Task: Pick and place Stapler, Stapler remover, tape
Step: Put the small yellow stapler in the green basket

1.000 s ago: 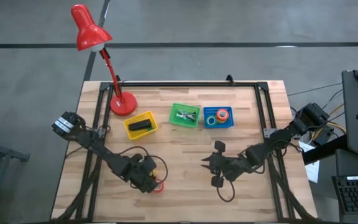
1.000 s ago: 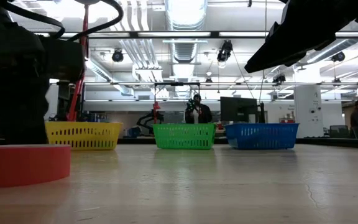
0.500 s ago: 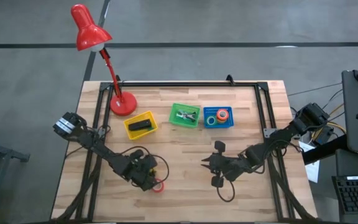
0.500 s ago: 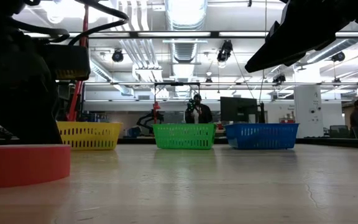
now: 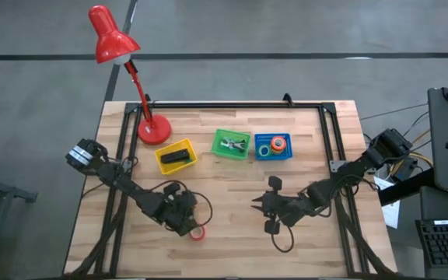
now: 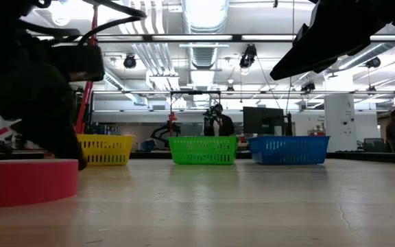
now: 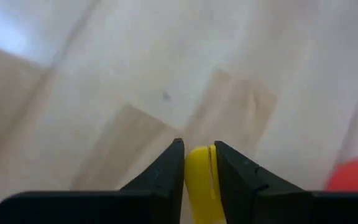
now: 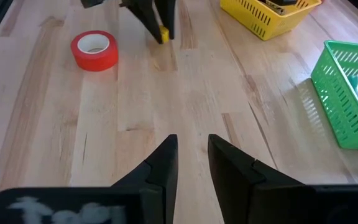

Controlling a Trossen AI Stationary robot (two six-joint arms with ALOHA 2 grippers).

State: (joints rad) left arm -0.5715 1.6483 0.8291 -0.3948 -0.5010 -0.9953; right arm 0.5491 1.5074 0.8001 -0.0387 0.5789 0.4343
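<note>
The left arm reaches low across the near-left part of the wooden table [image 5: 232, 179], its gripper [image 5: 183, 222] tipped down just above the boards, fingers [image 7: 169, 168] pinched on the small yellow stapler remover. A red tape roll [image 5: 197, 232] lies flat on the table just beside that gripper, at about its 4 o'clock from above; it is a smooth ring with a white core. The right arm rests bent over the near-right part of the table, its gripper [image 5: 260, 204] pointing toward the left arm, fingers [image 8: 160, 168] a narrow gap apart with nothing between them. Three slotted plastic baskets sit in a row toward the far edge: a yellow basket [image 5: 162, 162] with the black wedge-shaped stapler [image 5: 175, 156] inside, a green basket [image 5: 218, 141] holding small silvery pieces too tiny to make out, and a blue basket [image 5: 273, 157] with more tape rolls, only partly visible. A red desk lamp [image 5: 112, 36] stands at the table's 11 o'clock corner. From table height the left gripper is a dark blur, cut off at the frame's edge.
</note>
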